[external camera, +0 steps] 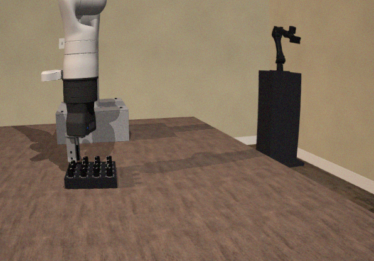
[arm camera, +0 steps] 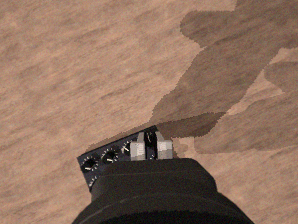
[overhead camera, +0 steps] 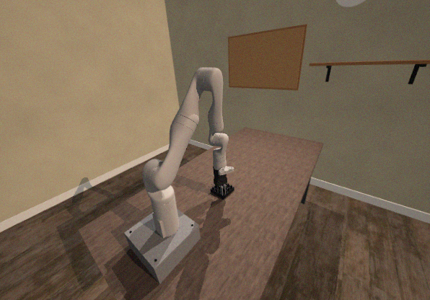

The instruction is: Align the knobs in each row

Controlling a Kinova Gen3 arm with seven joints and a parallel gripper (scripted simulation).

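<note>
The black knob box (overhead camera: 222,195) (external camera: 91,182) (arm camera: 99,173) stands on the table with several black knobs in rows. In the wrist view my gripper (external camera: 75,160) (arm camera: 150,140) is shut on a dark corner knob (arm camera: 150,139), one fingertip on each side. In the exterior view this is at the box's far left corner, and the fingers reach down among the knob tops. Three other knobs of that edge show left of the fingers in the wrist view, with white marks around them. The gripper body hides most of the box there. Printed names and the socket cannot be made out.
Neighbouring knobs stand close beside the fingers. The robot's grey base block (overhead camera: 162,244) (external camera: 116,127) stands behind the box in the exterior view. A dark pedestal (external camera: 278,115) with a small black arm stands off to the right, beyond the table.
</note>
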